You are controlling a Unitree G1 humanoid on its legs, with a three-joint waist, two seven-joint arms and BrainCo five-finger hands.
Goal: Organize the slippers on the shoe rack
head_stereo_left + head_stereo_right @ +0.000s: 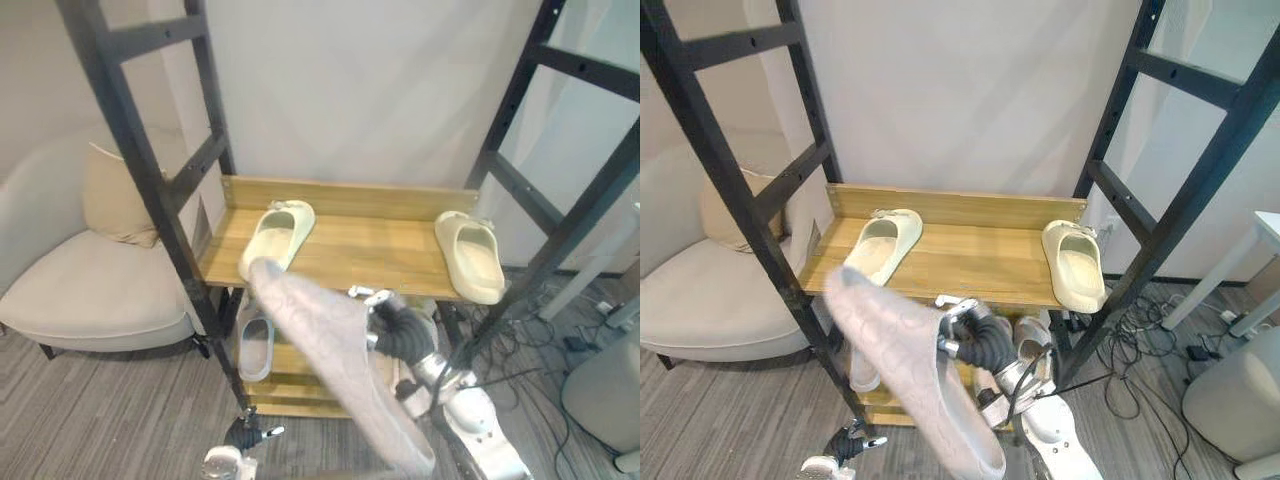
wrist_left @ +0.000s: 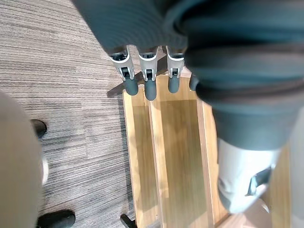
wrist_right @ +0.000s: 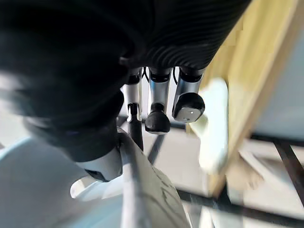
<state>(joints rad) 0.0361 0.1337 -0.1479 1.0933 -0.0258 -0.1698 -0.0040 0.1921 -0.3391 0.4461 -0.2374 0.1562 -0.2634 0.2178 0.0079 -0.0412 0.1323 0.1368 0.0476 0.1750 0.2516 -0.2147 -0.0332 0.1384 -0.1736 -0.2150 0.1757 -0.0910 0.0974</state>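
A soft chair (image 1: pixel 90 290) sits far off to the left of both robot hands. The left robot hand (image 2: pixel 148 71) hangs low by the floor. Its fingers are loose and it holds nothing. Just past its fingertips is the low shelf (image 2: pixel 175 156) of the rack.

A bit to the right of it and higher up, a low slipper (image 1: pixel 255 348) lies on that shelf, with its long side going front to back. Above it, on the top shelf (image 1: pixel 370 255), a left cream slipper (image 1: pixel 278 238) lies the same way.

Next comes the grey slipper (image 1: pixel 330 350), up in the air. The right robot hand (image 1: pixel 390 322) has its fingers wrapped over the edge and is holding it. The slipper is long and slanted. One end points up and left, toward the left cream slipper. The other end comes down close to the robot. The hand grips it near the middle, on its right side.

I think the grey slipper goes with the low slipper. That spot is down and to the left of the right robot hand, so the slipper must turn to lie front to back. The bare wood in front of that hand is another good spot. Off to its right, a right cream slipper (image 1: pixel 470 258) lies at the end of the top shelf
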